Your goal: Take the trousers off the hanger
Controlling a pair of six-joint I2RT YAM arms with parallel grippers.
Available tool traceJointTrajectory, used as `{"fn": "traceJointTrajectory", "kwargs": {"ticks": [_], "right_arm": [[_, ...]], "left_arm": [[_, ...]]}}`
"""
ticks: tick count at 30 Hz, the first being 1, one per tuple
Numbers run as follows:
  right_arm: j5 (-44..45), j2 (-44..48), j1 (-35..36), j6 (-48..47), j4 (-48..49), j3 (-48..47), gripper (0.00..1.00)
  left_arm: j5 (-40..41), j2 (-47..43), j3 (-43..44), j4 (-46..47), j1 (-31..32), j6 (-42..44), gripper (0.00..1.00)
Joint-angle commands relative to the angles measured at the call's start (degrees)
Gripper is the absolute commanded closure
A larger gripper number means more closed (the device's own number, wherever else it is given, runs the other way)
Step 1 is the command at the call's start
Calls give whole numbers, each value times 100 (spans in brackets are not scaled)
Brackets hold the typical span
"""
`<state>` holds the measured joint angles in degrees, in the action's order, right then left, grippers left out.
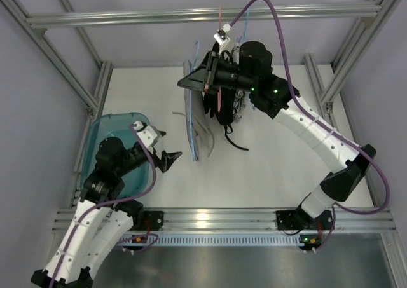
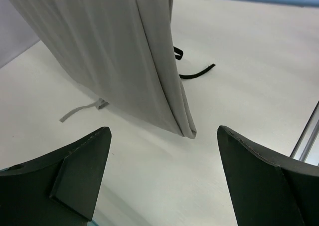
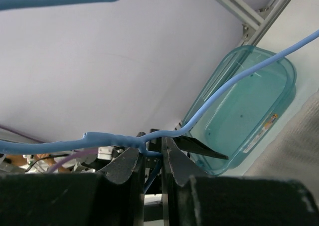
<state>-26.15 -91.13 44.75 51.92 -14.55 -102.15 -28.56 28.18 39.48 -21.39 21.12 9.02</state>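
Trousers (image 2: pixel 124 51) hang draped from the hanger (image 3: pixel 214 99), whose neck my right fingers (image 3: pixel 124 163) pinch. My left fingers (image 2: pixel 79 156) are spread, facing the hem without touching it. I should clamp cloth, not drawstring (image 2: pixel 79 111), then pull nearward steadily.

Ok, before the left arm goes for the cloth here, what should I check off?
1. Hold: right gripper shut on the hanger near its neck: ok.
2. Readiness: left gripper open: ok.
3. Aim: trousers hang straight ahead of the left gripper, not yet touched: ok.
4. Snag: grey drawstring lies on the table, apart from the left gripper: ok.
5. Drape: how the trousers sit over the hanger's bar: cannot tell.
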Motion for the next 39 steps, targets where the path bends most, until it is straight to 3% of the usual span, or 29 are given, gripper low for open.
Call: {"fn": "traceJointTrajectory", "kwargs": {"ticks": [1,4,9,15,25,34,39], "right_arm": [[347,351,7,-218,347,-499,100],[348,333,-28,-182,356,-525,100],[356,333,-37,-217,365,-648,100],[391,307,-37,-244,338,-719,100],[532,263,-28,-226,268,-719,100],[857,271,-37,-226,110,-807,100],[831,377,-45,-270,83,-701,100]], "left_arm": [[-369,134,-203,301,6,602,6],[-493,240,-484,977,14,470,4],[183,565,-793,2085,15,-136,2],[-466,1066,-802,2841,41,-497,2],[771,1663,-802,3544,436,-489,2],[2791,2041,-943,3984,1780,-75,2],[3689,2296,-933,4107,1799,205,10]]}}
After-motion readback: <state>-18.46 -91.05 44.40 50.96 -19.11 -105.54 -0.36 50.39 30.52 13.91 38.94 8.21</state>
